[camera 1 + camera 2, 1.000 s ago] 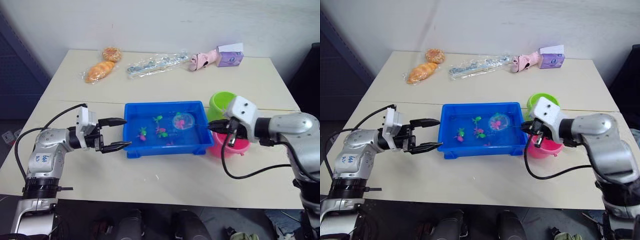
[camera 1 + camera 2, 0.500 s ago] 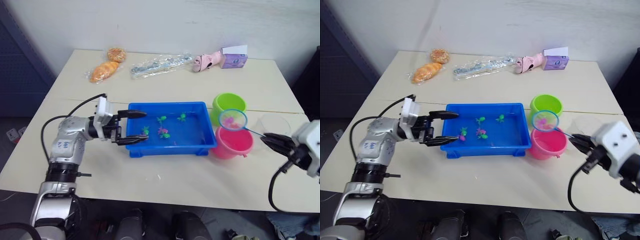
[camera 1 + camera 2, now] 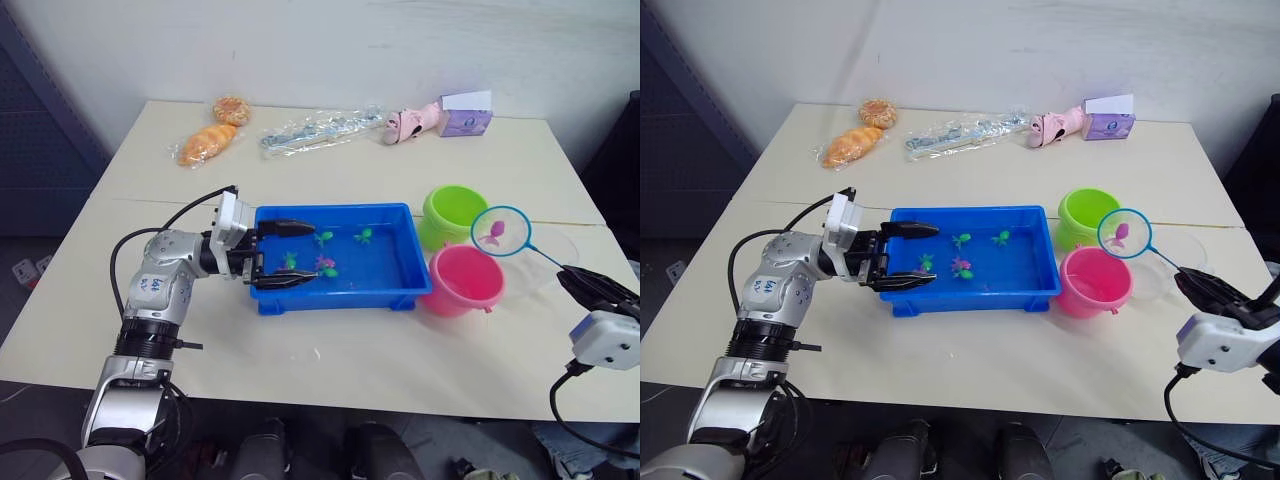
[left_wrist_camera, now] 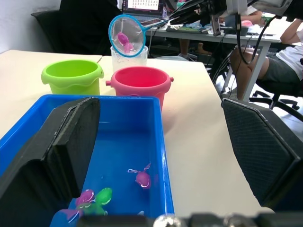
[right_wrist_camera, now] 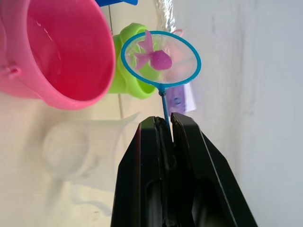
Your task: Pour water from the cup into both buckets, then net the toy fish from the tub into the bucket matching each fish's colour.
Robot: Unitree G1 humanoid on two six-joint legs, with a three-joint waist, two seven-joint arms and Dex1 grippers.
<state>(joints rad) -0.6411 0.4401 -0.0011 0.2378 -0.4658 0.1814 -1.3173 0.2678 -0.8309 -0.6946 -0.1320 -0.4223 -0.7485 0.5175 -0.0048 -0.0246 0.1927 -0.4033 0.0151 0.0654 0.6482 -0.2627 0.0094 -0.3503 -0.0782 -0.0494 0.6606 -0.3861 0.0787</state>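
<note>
My right tool (image 5: pixel 168 124) pinches the thin handle of the net (image 3: pixel 500 231), whose hoop holds a pink fish (image 5: pixel 154 57) in the air above the clear cup (image 3: pixel 548 258), beside the pink bucket (image 3: pixel 464 279). My left tool (image 3: pixel 290 255) is spread wide across the near left corner of the blue tub (image 3: pixel 400 295), where several fish (image 3: pixel 324 264) lie. The green bucket (image 3: pixel 453 213) stands behind the pink one on the surface (image 3: pixel 350 350).

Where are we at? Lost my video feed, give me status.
Right gripper shut on net, pink fish inside, raised near pink bucket. Left gripper open at tub edge. Path unobstructed.
</note>
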